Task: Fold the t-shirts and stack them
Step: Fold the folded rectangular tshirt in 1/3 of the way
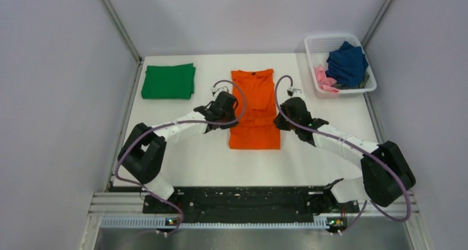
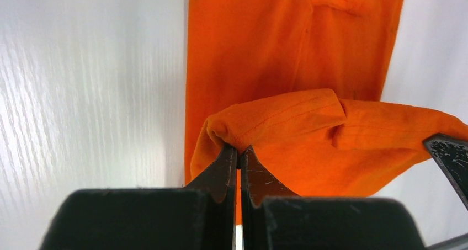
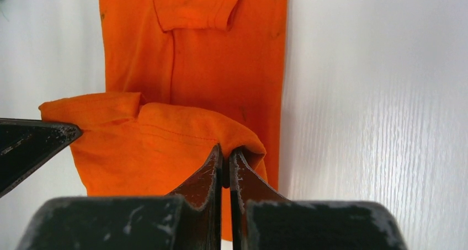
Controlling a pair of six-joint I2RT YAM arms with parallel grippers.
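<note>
I have the bright orange cotton t-shirt (image 1: 255, 109) lying lengthwise in the middle of the white table (image 1: 204, 161), collar at the far end, sleeves already folded in. My left gripper (image 2: 238, 149) sits at the shirt's left edge with its fingers pressed together on a fold of orange hem. My right gripper (image 3: 226, 149) does the same at the right edge, its two fingers pinching a bunched corner of the cloth. Between the two the hem is raised off the table and hangs in a soft ridge over the flat part of the shirt. At the far left of the table lies a dark green t-shirt (image 1: 168, 81), folded into a neat rectangle, well apart from the orange one. At the far right corner stands a white plastic mesh basket (image 1: 314, 43) holding a crumpled navy blue shirt (image 1: 346, 62) and, beside it on the left, a pink shirt (image 1: 324, 79).
</note>
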